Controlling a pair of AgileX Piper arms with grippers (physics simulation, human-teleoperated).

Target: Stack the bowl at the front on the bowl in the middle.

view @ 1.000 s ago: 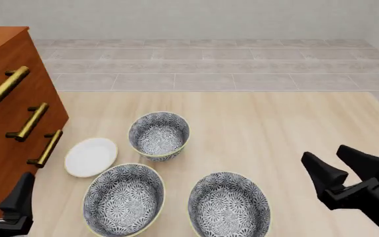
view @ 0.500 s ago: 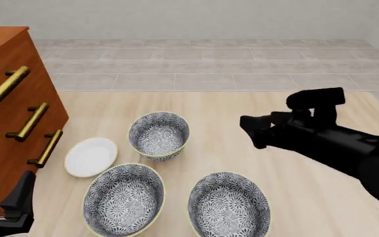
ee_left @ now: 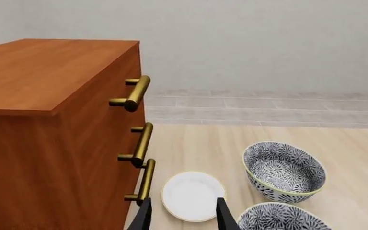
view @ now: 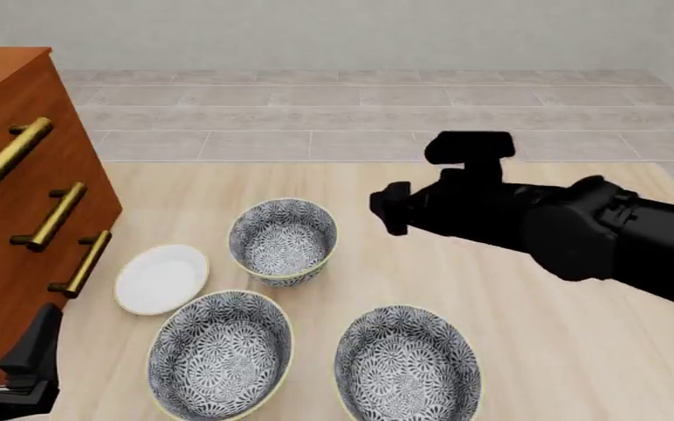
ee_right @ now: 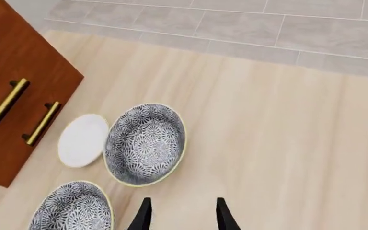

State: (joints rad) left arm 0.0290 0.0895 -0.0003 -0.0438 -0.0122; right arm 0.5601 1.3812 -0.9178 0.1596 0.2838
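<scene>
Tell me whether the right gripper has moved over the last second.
Yes. The right gripper has swung up and leftward from the table's near right, and now sits right of the far bowl.

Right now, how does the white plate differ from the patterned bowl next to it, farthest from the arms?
The plate is plain white and flat; the bowl is deep, with a grey-and-white floral pattern and a yellowish rim. The plate lies nearer the drawer cabinet. Both are round, upright and empty on the table.

- The right gripper (ee_right: 180,214) is held high above the table on an arm stretched in from the right, fingers parted and empty.
- The left gripper (ee_left: 182,214) is kept low at the near left edge, fingers parted.
</scene>
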